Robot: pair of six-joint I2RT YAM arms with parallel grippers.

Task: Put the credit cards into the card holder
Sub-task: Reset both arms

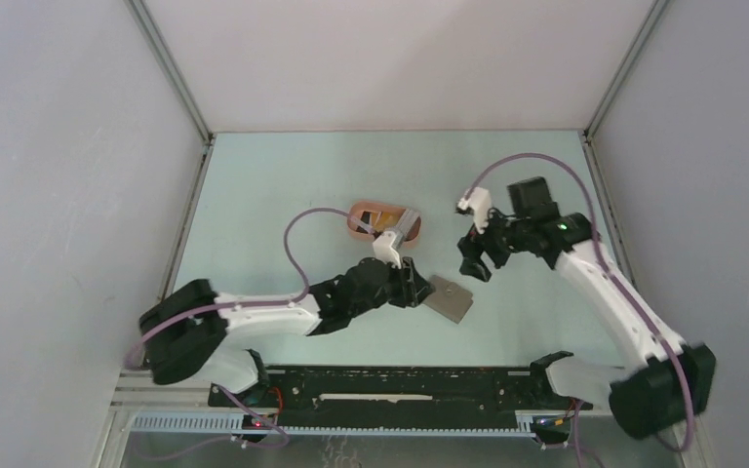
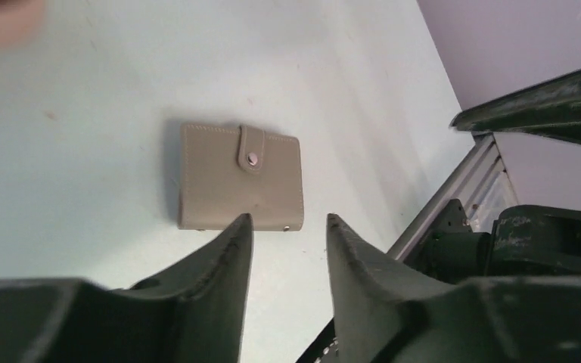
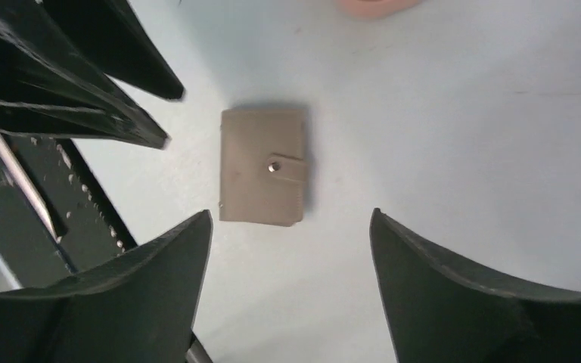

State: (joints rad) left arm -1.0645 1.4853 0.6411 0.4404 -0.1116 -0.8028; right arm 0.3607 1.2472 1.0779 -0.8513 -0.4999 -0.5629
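**Left end effector** [image 1: 419, 284]: the fingers [image 2: 225, 253] stand a narrow gap apart with nothing between them. It hangs above the tabletop, just beside the left corner of the flat grey folding wallet with a snap tab [image 1: 449, 298]. The fingertips do not touch the wallet.

**Right end effector** [image 1: 476, 261]: the fingers [image 3: 159, 272] are spread wide and hold nothing. It hangs above the pale green tabletop [image 1: 283, 195], to the right of the wallet and slightly beyond it.

**Card holder**: this shallow salmon-pink oval tray with a raised rim [image 1: 356, 219] lies beyond the wallet and to its left, apart from it. A thin yellow-orange card [image 1: 382, 222] shows inside. The left arm's white wrist piece covers the tray's near right end, so other cards cannot be counted.

**View differences**: only the top view shows the tray's contents. Both wrist views show the wallet closed, its tab snapped down, lying flat. In them the tray appears only as a blurred pink edge at the frame border.
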